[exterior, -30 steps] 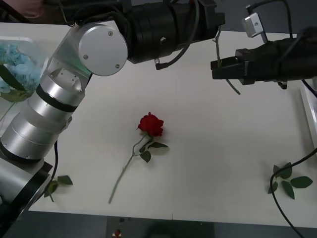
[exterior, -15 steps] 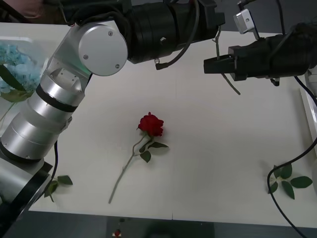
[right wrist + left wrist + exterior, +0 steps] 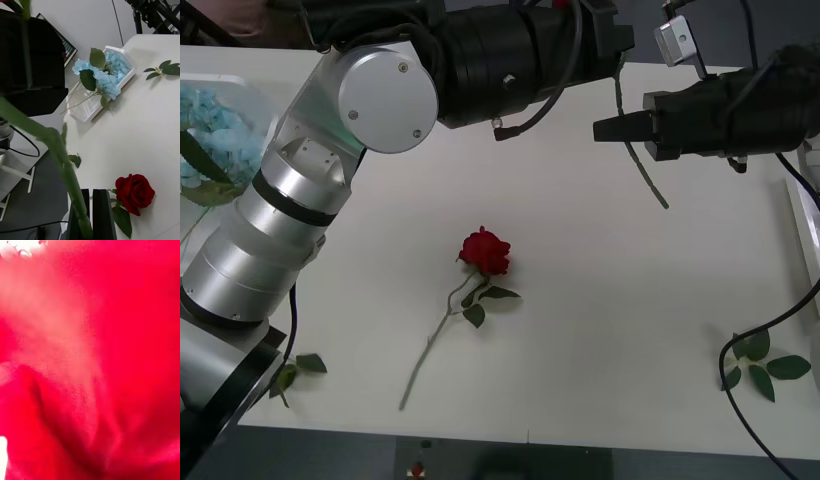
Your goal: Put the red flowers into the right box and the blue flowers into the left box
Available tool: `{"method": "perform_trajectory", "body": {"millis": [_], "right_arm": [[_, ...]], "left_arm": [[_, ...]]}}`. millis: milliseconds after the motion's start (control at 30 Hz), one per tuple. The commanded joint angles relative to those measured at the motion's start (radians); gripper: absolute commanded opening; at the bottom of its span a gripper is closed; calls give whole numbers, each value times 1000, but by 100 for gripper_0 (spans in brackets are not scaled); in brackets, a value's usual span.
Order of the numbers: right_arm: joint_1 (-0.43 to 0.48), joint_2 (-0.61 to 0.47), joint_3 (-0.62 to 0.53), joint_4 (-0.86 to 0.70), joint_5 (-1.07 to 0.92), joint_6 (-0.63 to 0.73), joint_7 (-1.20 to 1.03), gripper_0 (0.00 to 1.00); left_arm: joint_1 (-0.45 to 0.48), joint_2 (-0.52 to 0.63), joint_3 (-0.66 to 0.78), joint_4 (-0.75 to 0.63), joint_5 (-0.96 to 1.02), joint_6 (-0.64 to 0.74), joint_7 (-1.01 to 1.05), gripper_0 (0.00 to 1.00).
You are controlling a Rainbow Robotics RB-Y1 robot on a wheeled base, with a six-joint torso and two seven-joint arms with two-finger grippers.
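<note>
Red flowers: one stem (image 3: 642,168) is pinched in the closed right tool (image 3: 600,128) above the worktop (image 3: 600,300); left tool's state unclear. Next, I judge, carry it rightward to the right box (image 3: 808,215).

No readable text, labels, brands, numbers or signs appear anywhere.

Front camera looks down from above both arms at the table (image 3: 600,300). Right wrist camera faces across the same table, sharing the lying rose (image 3: 484,250) (image 3: 134,193). Left wrist camera sits pressed against red petals (image 3: 90,360).
</note>
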Motion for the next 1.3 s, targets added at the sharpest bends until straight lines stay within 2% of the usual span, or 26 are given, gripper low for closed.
{"method": "perform_trajectory", "body": {"millis": [33,133,167,500,733,933,1067,1167,1233,1300], "right_arm": [[-33,11,-24,-20,-12,-1,-37,0],[-31,11,-24,-20,-15,-1,-40,0],[-31,11,-24,-20,-15,-1,-40,0],[-31,4,-30,-20,-18,5,-44,0],[-31,-70,-63,-20,-18,54,-118,0],[-33,-190,-100,-20,-11,120,-233,0],[-33,-302,-124,-20,57,183,-311,0],[-33,-388,-133,-20,130,231,-348,0],[-28,-438,-135,-20,176,254,-360,0],[-8,-503,-136,-20,236,271,-368,0]], "left_arm": [[-25,-7,7,-21,6,-7,27,79],[-25,-7,7,-21,6,-7,27,99],[-25,-7,7,-21,6,-7,27,100],[-25,-7,7,-21,6,-7,27,100],[-25,-7,7,-21,6,-7,27,100],[-25,-7,7,-21,6,-7,27,100],[-1,-19,3,-16,7,-28,32,100],[5,13,13,-27,44,-35,33,100],[7,48,15,-36,90,-1,32,100],[24,94,36,-65,136,102,24,100]]}}
